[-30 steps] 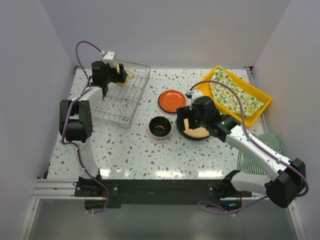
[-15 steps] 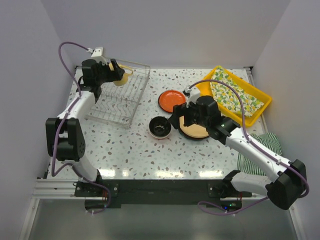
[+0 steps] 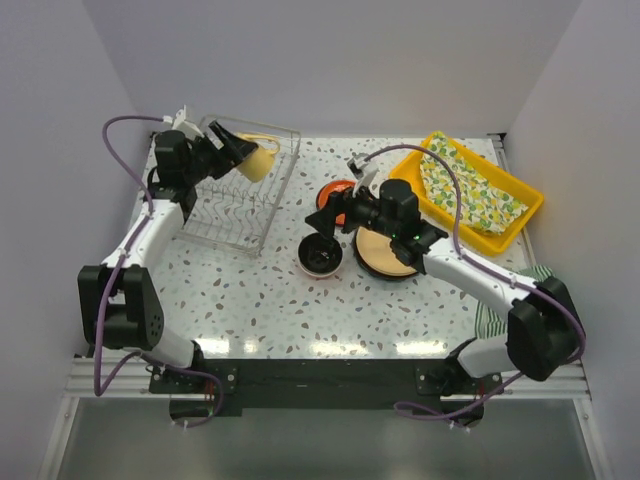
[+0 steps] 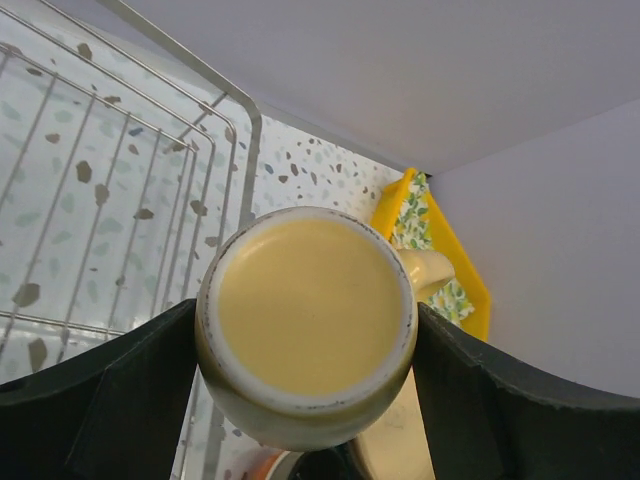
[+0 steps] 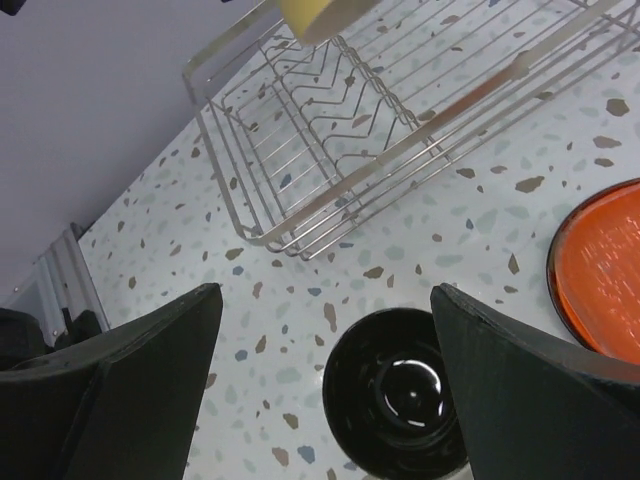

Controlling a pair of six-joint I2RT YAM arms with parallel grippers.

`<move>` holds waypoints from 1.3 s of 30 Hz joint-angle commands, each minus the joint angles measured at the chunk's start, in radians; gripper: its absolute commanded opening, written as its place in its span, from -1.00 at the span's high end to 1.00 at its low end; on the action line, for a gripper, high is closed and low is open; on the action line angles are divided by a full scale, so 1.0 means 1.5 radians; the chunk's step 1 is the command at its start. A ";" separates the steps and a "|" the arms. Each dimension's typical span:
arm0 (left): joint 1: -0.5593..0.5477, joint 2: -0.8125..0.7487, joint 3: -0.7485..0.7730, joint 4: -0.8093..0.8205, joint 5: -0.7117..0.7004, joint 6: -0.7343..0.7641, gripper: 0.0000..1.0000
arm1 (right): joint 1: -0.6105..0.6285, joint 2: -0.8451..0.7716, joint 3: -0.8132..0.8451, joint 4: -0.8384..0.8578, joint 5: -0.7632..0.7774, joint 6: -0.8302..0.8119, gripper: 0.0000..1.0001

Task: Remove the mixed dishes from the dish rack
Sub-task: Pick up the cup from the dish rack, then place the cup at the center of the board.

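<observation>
Mug [image 4: 305, 320] raised above dish rack [image 3: 232, 215], left end effector [image 4: 305, 395] clamping it

Worktop [image 3: 260, 290]: white, flecked with grey, brown and teal specks. Rack [image 3: 235, 215]: bare silvery wire, zigzag lines in the floor. Mug [image 3: 257, 160]: cream to pale yellow. Orange plate [image 5: 605, 265]: plain orange. Bowl [image 5: 395, 410]: glossy black. Tan plate [image 3: 388, 255]: tan face, dark brown rim. Tray [image 3: 520, 217]: yellow. Printed cloth [image 3: 465, 195]: white with yellow lemons and green leaves. Striped cloth [image 3: 545, 285]: green and white. Left pincer [image 4: 308, 320] and right pincer [image 5: 320, 310]: black. Cables [image 3: 115, 135]: purple.
</observation>
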 commanded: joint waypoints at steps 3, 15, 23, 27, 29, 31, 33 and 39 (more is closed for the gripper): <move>-0.016 -0.047 -0.015 0.122 0.065 -0.191 0.98 | -0.005 0.093 0.085 0.182 -0.065 0.053 -0.76; -0.096 -0.047 -0.068 0.219 0.069 -0.354 0.98 | -0.006 0.176 0.172 0.223 -0.055 0.062 -0.69; -0.119 -0.048 -0.089 0.271 0.075 -0.424 0.97 | -0.005 0.199 0.197 0.238 -0.081 0.068 -0.50; -0.124 -0.046 -0.093 0.272 0.071 -0.428 0.96 | -0.005 0.205 0.211 0.236 -0.111 0.070 -0.20; -0.126 -0.044 -0.100 0.277 0.072 -0.435 0.96 | -0.006 0.202 0.210 0.239 -0.118 0.072 -0.04; -0.128 -0.043 -0.106 0.287 0.072 -0.442 0.95 | -0.006 0.198 0.207 0.238 -0.121 0.070 0.22; -0.131 -0.042 -0.111 0.292 0.073 -0.442 0.92 | -0.006 0.191 0.204 0.228 -0.121 0.065 0.43; -0.131 -0.050 -0.133 0.292 0.070 -0.427 0.37 | -0.006 0.157 0.187 0.189 -0.107 0.030 1.00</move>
